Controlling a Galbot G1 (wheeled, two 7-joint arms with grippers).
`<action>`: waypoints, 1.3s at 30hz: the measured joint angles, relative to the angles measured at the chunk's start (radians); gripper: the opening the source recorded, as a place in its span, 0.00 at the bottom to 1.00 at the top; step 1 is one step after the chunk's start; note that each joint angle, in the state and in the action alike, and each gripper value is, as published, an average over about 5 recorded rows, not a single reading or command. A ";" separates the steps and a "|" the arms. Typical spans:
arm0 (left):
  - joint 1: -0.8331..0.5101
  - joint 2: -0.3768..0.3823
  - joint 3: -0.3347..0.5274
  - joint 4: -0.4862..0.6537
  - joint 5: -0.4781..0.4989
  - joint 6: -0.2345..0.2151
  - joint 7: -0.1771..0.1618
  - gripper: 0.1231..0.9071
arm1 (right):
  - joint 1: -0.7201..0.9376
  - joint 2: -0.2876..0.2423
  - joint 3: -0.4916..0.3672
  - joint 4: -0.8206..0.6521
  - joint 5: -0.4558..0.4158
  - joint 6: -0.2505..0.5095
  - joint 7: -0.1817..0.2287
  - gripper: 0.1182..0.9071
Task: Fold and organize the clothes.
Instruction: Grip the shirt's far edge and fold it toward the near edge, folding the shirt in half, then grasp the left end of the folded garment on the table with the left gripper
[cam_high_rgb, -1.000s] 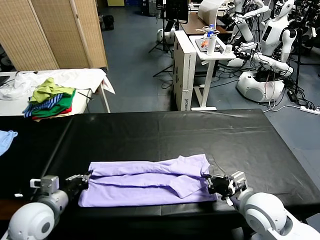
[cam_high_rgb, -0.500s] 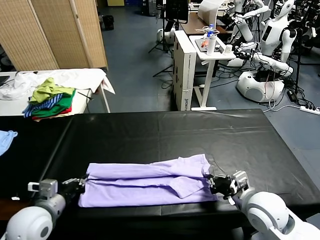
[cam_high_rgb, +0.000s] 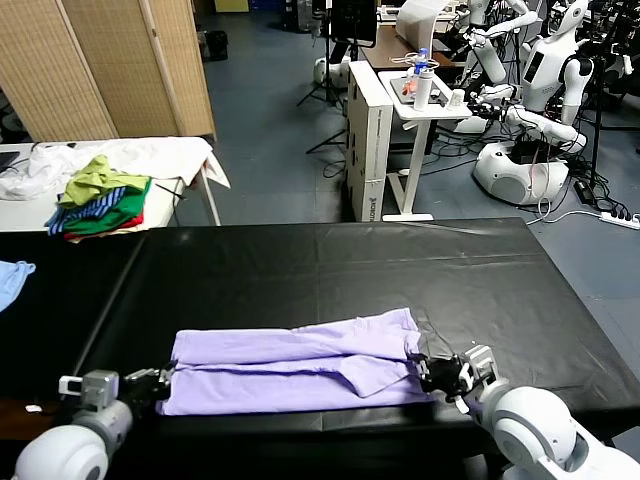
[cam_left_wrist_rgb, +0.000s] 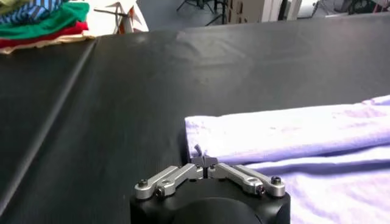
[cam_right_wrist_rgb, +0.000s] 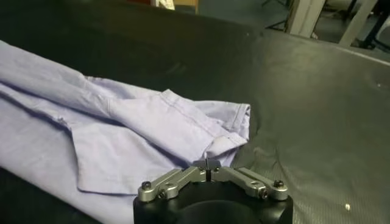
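Folded lengthwise, a pale lavender short-sleeved T-shirt of thin fabric (cam_high_rgb: 295, 361) lies along the near edge of a black-covered table (cam_high_rgb: 400, 260). Its left gripper (cam_left_wrist_rgb: 206, 162) pinches the shirt's left end, jaws closed on the cloth; the right gripper (cam_right_wrist_rgb: 209, 164) is likewise clamped on the right end. Bare tabletop stretches away beyond the garment toward the far edge. A heap of green, yellow, striped and red garments (cam_high_rgb: 100, 205) sits well apart on a white side table (cam_high_rgb: 170, 160).
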 joint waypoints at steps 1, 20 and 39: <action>0.001 -0.002 0.000 -0.001 0.002 0.001 -0.001 0.03 | -0.001 -0.001 0.001 0.002 0.000 -0.001 0.000 0.03; 0.040 -0.036 -0.045 -0.056 0.025 0.030 -0.016 0.81 | -0.059 -0.033 0.111 0.092 0.087 -0.009 0.040 0.89; -0.198 -0.068 0.030 0.105 -0.106 -0.050 -0.025 1.00 | 0.217 0.210 -0.002 -0.207 0.034 0.056 0.090 1.00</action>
